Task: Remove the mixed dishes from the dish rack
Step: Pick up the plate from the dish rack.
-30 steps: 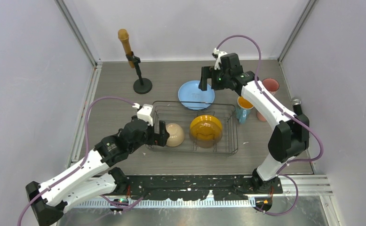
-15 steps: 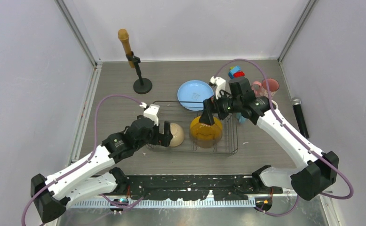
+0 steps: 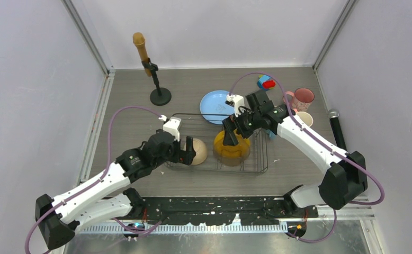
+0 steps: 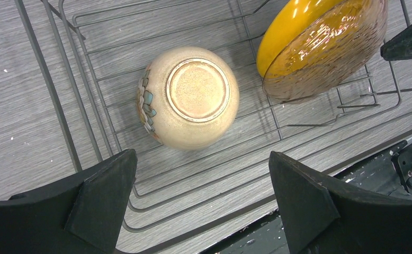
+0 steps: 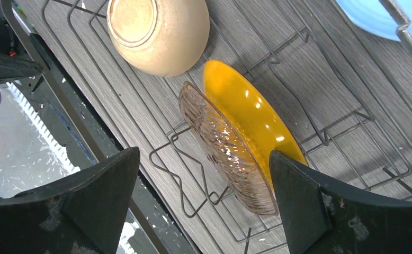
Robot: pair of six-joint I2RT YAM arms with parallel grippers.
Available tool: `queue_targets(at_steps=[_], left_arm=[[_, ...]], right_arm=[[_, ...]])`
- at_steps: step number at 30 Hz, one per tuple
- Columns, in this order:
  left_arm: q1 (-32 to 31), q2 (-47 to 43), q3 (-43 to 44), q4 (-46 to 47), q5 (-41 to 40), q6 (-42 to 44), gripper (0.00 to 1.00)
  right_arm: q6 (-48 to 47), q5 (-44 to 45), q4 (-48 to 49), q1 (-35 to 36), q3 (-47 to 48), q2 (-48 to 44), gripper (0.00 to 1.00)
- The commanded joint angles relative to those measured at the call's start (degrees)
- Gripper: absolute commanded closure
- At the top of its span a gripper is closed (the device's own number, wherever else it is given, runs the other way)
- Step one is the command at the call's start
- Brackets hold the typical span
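Left wrist: beige bowl (image 4: pixel 193 98) (upturned) sits beyond spread left fingers (image 4: pixel 103 196); right fingers (image 5: pixel 87 201) gape above yellow plate (image 5: pixel 246 111).

Beige bowl (image 4: pixel 188 96) is lying upside down inside the dark wire dish rack (image 3: pixel 258 154); yellow plate (image 5: pixel 249 114) is leaning on edge among its dividers; light-blue plate (image 3: pixel 214 105) is lying flat just behind the rack.

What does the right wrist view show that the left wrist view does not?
Only the right wrist view: part of the light-blue plate, at the top right. Only the left wrist view: the painted pattern on the beige bowl's side. Both: the bowl upside down in the dish rack, and the yellow plate on edge with a ribbed glass plate against it.
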Motion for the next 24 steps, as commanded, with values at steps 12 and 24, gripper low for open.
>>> queue_targets(at_steps=[12, 24], left_arm=[[0.23, 1.10, 0.42, 3.76, 1.46, -0.08, 0.00], [0.23, 0.44, -0.10, 4.13, 1.44, -0.01, 0.00]], right_arm=[[-6.08, 3.06, -4.35, 2.58, 2.62, 2.16, 0.00], [-6.88, -0.24, -7.94, 5.75, 3.00, 0.24, 0.00]])
